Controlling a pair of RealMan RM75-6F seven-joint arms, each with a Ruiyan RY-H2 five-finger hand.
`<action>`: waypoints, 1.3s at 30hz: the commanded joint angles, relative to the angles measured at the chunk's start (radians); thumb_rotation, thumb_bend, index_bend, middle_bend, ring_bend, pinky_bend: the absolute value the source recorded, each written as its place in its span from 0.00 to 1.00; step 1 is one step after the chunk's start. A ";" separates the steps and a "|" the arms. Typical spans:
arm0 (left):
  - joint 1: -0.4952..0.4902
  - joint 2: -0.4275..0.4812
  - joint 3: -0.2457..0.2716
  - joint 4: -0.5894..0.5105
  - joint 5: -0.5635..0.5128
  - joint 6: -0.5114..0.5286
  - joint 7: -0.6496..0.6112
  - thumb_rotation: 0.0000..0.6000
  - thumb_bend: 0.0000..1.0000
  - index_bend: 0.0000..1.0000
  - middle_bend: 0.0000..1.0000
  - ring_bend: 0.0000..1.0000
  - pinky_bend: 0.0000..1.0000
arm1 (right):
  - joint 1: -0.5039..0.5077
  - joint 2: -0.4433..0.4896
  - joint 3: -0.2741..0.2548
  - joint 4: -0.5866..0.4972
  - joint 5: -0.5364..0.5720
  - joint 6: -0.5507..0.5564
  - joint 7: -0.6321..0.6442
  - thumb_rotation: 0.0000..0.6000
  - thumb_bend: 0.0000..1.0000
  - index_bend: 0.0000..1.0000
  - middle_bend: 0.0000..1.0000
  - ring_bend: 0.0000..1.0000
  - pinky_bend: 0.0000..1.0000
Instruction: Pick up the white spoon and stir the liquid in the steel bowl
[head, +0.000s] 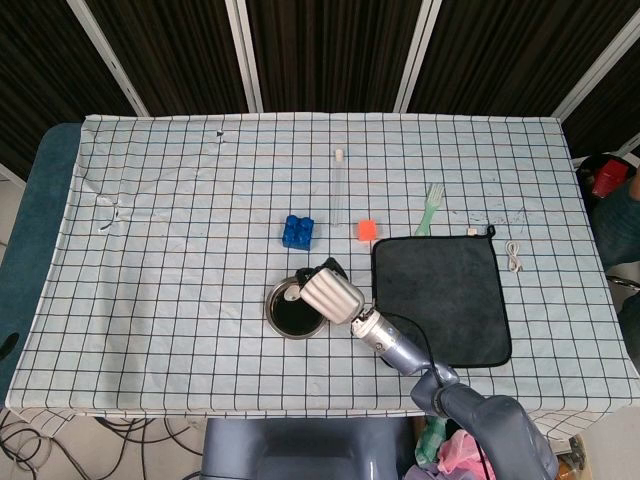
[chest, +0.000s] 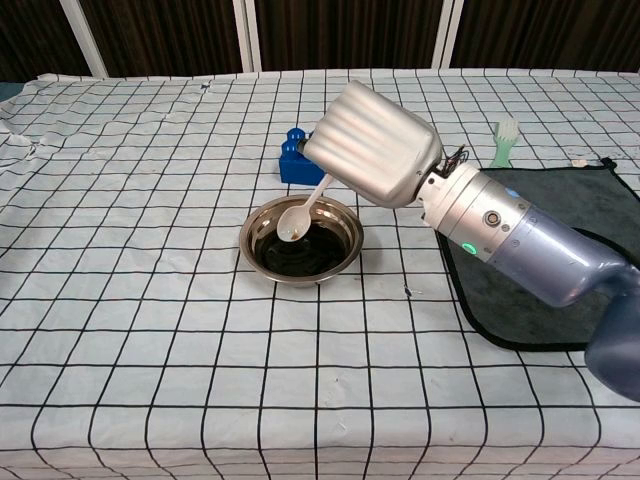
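I am holding the white plastic spoon (chest: 302, 212) in the right hand (chest: 374, 143), the fingers closed round the upper end of its handle; the grip itself is hidden behind the back of the hand, so I cannot tell which fingers are carrying it. The left hand is not appearing in either view.

The step in hand, as I judge it, is the stirring. To do it well, I am aiming to:
- keep the spoon's bowl low, so that it is moving through the liquid, not above it;
- sweep in small circles inside the rim, because the round shallow steel bowl (chest: 254, 226) is standing loose on the white black-checked cloth of the desk (chest: 150, 330) and a push on its wall could slide or tip it;
- move slowly, since the dark liquid (chest: 305, 255) is lying shallow and could splash.

The spoon is slanting down and to the left from the hand. Its tip is sitting over the far side of the steel bowl, apparently just at or above the liquid surface; a small brown residue is showing in its scoop. The steel bowl is sitting just beside the left edge of the dark grey square cloth mat (head: 440, 295).
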 joint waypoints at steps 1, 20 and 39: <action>-0.001 -0.001 0.000 0.000 0.000 -0.001 0.001 1.00 0.19 0.10 0.01 0.00 0.00 | -0.001 0.006 -0.005 0.005 0.002 0.005 0.003 1.00 0.39 0.68 0.91 1.00 1.00; 0.000 -0.008 0.001 -0.004 -0.001 0.004 0.024 1.00 0.19 0.10 0.00 0.00 0.00 | -0.038 0.082 -0.070 -0.056 -0.025 0.064 -0.017 1.00 0.39 0.70 0.91 1.00 1.00; -0.001 -0.011 0.002 -0.005 -0.001 0.002 0.035 1.00 0.19 0.10 0.00 0.00 0.00 | -0.086 0.158 -0.110 -0.187 -0.035 0.071 -0.057 1.00 0.39 0.71 0.91 1.00 1.00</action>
